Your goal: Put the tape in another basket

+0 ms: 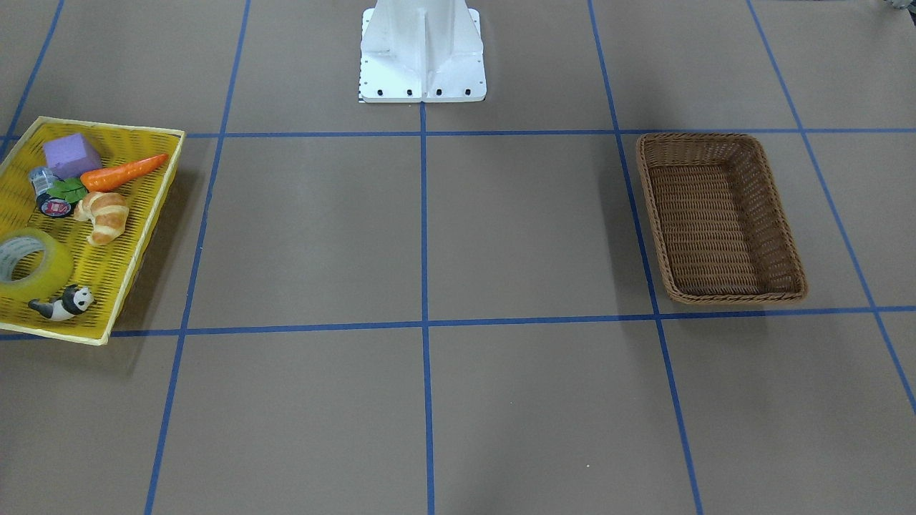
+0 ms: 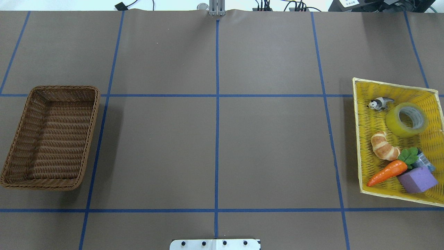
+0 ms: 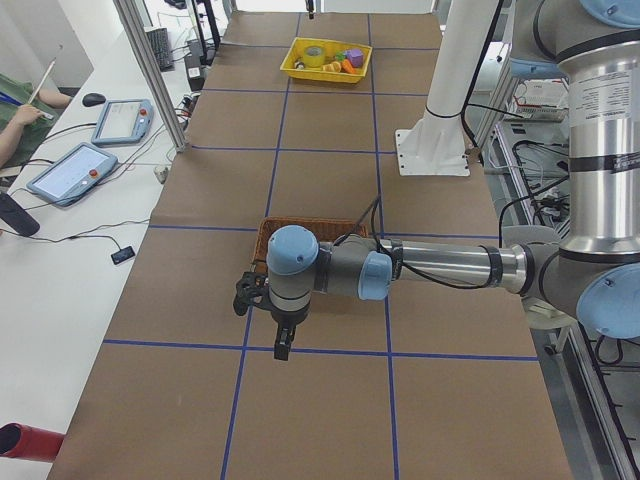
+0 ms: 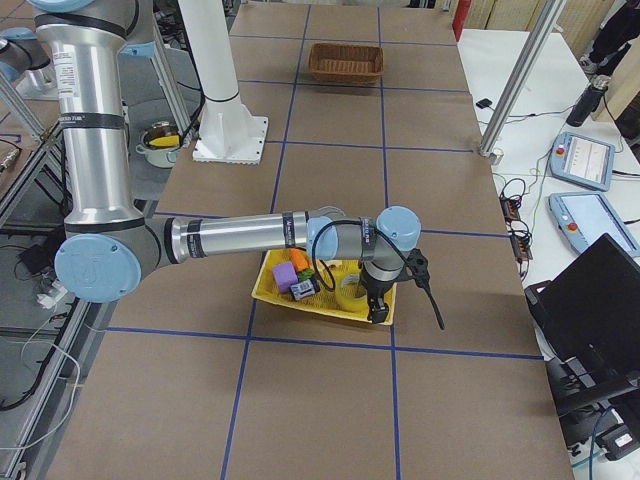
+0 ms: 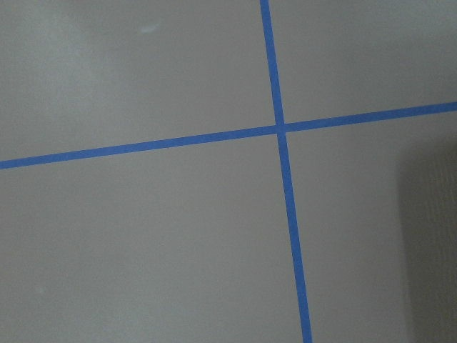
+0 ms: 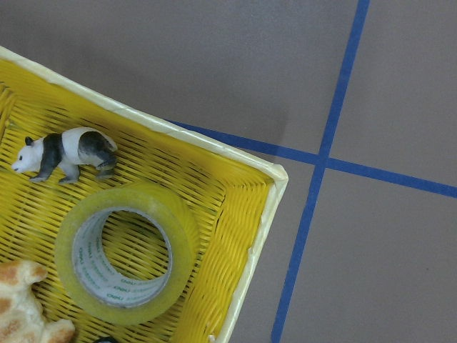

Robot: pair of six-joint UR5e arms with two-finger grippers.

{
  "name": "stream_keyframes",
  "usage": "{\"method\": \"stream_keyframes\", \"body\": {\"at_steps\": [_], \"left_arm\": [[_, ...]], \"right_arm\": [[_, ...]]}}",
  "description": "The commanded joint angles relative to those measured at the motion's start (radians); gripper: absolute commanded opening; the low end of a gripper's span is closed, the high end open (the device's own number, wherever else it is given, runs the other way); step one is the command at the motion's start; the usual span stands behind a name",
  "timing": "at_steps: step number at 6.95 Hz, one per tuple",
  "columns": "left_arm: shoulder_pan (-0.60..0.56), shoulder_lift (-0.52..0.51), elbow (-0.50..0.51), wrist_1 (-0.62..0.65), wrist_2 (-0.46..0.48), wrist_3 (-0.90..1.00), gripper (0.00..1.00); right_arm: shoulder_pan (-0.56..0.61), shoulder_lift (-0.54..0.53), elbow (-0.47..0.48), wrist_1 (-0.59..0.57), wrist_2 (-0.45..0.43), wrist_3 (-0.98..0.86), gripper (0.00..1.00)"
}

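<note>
The yellow tape roll point(image 2: 406, 119) lies flat in the yellow mesh tray point(image 2: 359, 139) on the robot's right. It also shows in the front view point(image 1: 28, 265) and in the right wrist view point(image 6: 125, 254), just below the camera. The brown wicker basket point(image 2: 52, 139) stands empty on the robot's left, and shows in the front view point(image 1: 715, 222). My right gripper point(image 4: 380, 312) hangs over the tray's outer end near the tape. My left gripper point(image 3: 283, 345) hangs above the table beside the basket point(image 3: 300, 228). I cannot tell whether either gripper is open or shut.
The tray also holds a toy panda point(image 2: 380, 103), a croissant point(image 2: 383, 147), a carrot point(image 2: 386, 172), a purple block point(image 2: 416, 178) and a small dark roll point(image 1: 56, 205). The white post stands at the table's edge. Blue tape lines cross the brown table.
</note>
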Motion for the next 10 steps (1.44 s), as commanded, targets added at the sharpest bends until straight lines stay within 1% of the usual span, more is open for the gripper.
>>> {"method": "stream_keyframes", "body": {"at_steps": [1, 10], "left_arm": [[-0.001, -0.001, 0.0, 0.003, -0.001, 0.0, 0.98], [0.002, -0.001, -0.001, -0.007, 0.001, 0.0, 0.98]], "right_arm": [[0.002, 0.001, -0.002, 0.0, -0.005, 0.0, 1.0], [0.002, 0.008, 0.014, 0.0, -0.002, 0.0, 1.0]]}}
